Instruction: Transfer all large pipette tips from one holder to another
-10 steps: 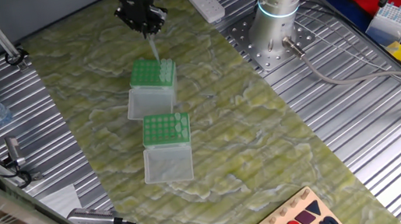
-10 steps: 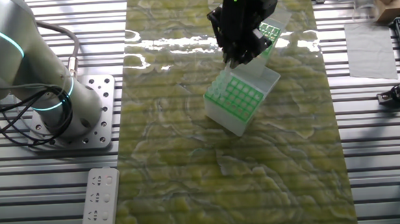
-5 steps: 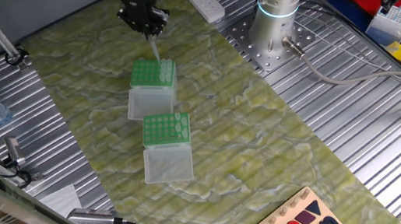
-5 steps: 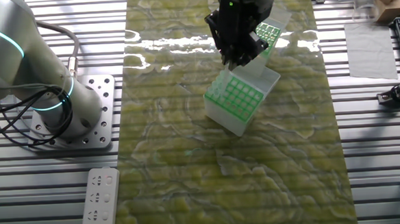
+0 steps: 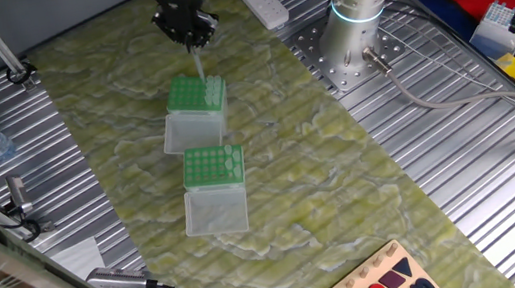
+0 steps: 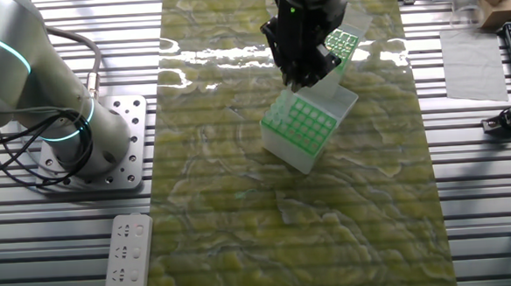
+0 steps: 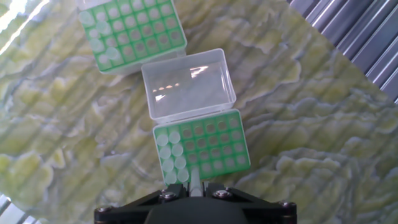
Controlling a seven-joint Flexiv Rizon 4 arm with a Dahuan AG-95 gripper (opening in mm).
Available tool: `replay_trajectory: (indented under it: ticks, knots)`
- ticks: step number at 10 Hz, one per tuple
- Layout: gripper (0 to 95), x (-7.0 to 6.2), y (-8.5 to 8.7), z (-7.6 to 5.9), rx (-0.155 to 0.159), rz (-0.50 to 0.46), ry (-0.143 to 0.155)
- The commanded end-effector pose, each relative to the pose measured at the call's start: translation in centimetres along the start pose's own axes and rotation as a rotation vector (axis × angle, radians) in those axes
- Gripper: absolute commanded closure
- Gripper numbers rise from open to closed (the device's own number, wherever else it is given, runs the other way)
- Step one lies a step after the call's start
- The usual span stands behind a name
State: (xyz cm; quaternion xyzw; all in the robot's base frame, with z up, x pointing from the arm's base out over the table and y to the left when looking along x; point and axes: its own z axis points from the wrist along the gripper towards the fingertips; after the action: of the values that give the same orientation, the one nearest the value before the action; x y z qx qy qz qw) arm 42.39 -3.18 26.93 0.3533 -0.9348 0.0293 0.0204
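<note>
The pincer (image 5: 188,35) is gripping one tip (image 5: 198,61) by its wide top, hanging it point-down over the near box (image 7: 200,151), whose clear lid is lying open. Other tips (image 7: 172,157) are standing in that box's left columns; a few more are sitting in the far box (image 7: 132,31). The tips are looking light, thin-walled and slick, so holding at the stiff collar is seeming wisest. Compared with a second ago, the pincer is sitting slightly lower, bringing the tip down.
</note>
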Motion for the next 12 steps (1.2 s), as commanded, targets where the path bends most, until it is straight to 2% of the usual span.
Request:
replay_trajectory:
  ticks: [1,2,5,6,7,8,9,10,11,12]
  knots:
    - [76.0,0.0,0.0,0.1,0.001,-0.010,-0.004]
    - [57.0,0.0,0.0,0.1,0.002,-0.012,-0.006]
    - [57.0,0.0,0.0,0.1,-0.001,0.001,-0.004]
    - [76.0,-0.1,0.0,0.1,-0.004,0.023,-0.005]
    - [76.0,-0.5,0.1,0.0,-0.018,0.054,-0.012]
    - [95.0,-1.9,0.3,-0.1,-0.044,0.125,-0.017]
    - [95.0,-3.9,0.9,-0.2,-0.068,0.202,-0.023]
    - [95.0,-4.7,1.2,-0.3,-0.077,0.227,-0.025]
    - [95.0,-7.1,2.3,-0.4,-0.090,0.291,-0.021]
    - [95.0,-8.7,3.2,-0.6,-0.095,0.327,-0.017]
